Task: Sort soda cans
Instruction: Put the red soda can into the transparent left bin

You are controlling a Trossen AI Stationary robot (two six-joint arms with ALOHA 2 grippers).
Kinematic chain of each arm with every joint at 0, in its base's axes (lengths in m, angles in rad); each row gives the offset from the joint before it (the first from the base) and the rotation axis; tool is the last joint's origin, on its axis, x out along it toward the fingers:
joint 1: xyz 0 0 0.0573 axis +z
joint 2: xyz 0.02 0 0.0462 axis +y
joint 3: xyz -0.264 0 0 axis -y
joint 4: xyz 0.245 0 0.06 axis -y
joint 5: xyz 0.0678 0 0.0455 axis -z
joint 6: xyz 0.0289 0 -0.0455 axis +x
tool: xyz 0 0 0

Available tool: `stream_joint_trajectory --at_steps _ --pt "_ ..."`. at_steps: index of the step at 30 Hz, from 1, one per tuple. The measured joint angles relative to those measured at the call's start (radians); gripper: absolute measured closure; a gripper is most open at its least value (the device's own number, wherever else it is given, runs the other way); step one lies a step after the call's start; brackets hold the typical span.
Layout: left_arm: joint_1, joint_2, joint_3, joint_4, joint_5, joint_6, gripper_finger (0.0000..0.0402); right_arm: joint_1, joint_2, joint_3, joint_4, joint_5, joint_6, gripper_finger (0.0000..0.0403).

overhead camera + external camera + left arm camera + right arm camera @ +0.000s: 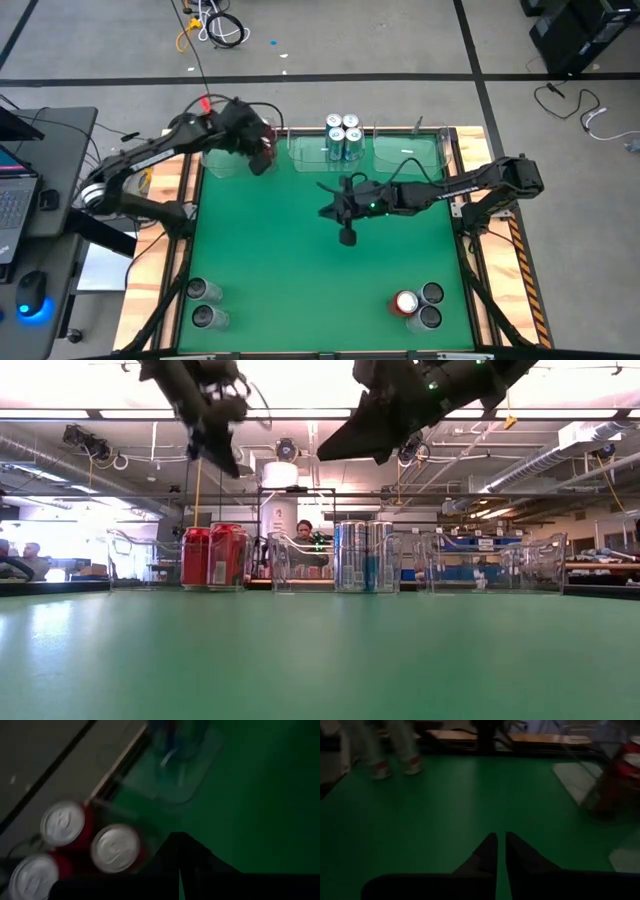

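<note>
Three red soda cans [115,847] stand upright in the clear left bin [222,160] at the table's far edge. My left gripper [180,872] hovers shut above them, empty. Four blue-and-white cans [343,138] stand in the middle bin [310,152]. The right bin [412,155] holds nothing I can see. My right gripper [501,844] hangs over the table's middle [325,210], pointing toward the left edge. Only a narrow slit shows between its fingers, and nothing is in it. Two grey cans [206,303] stand near left. A red can [405,303] and two grey cans [431,305] stand near right.
The three clear bins stand in a row along the far edge, as the low view shows [340,560]. Bare green table [300,270] lies between the bins and the cans at the near corners. A wooden frame [182,190] rims the table.
</note>
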Motion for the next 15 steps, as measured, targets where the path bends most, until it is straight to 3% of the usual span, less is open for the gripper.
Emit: stream_joint_trajectory --at_steps 3,9,15 --pt "-0.063 -0.063 -0.035 0.098 0.004 -0.014 0.0400 0.047 0.000 0.000 -0.016 -0.003 -0.045 0.0377" --pt "-0.165 -0.201 -0.238 0.368 0.032 -0.048 0.0400 0.137 -0.003 0.002 -0.088 0.009 -0.045 0.0400" --pt "-0.289 -0.309 -0.456 0.651 0.066 -0.069 0.0400 0.219 -0.003 0.127 -0.403 0.111 0.062 0.0401"
